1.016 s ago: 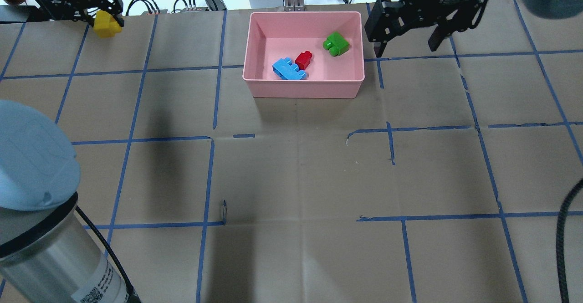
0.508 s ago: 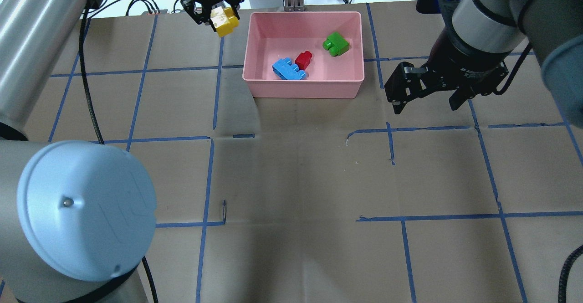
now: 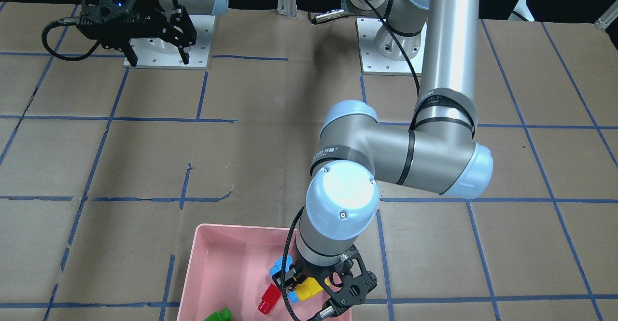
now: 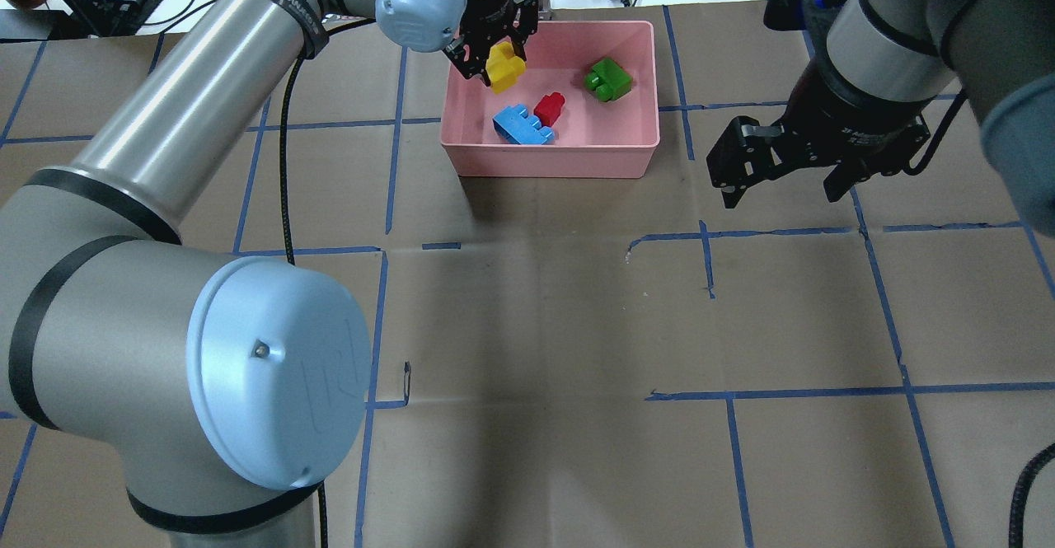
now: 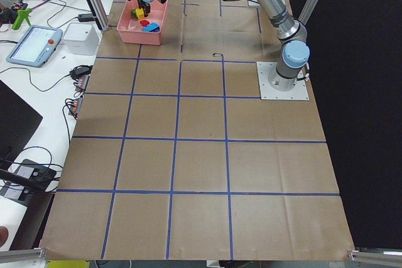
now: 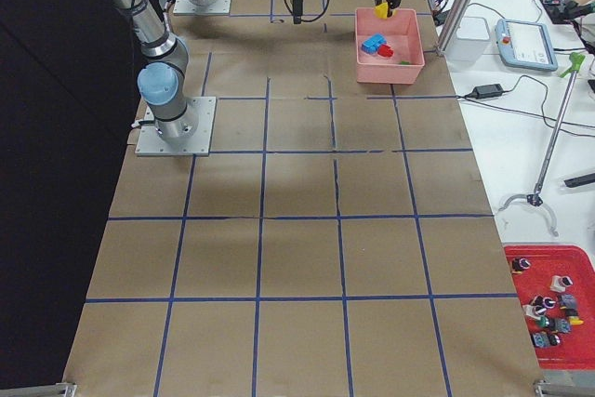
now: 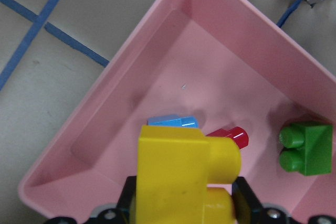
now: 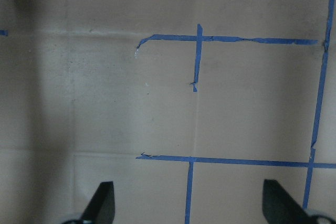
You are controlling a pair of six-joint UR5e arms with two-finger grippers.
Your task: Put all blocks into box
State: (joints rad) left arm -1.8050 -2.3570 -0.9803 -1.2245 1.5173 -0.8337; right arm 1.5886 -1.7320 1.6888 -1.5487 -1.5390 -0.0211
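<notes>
The left gripper (image 4: 497,58) is holding the yellow block (image 4: 504,67) over the box (image 4: 550,162), while the right gripper (image 4: 781,195) is hovering wide beside it.

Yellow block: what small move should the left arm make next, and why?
Probably open the left gripper to drop the yellow block: it hangs inside the rim of the box, where the blue block, red block and green block already lie.

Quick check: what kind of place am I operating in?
Probably a robotics lab: paper-covered table gridded in blue tape, arms bolted to base plates, teach pendant on the side bench.
</notes>
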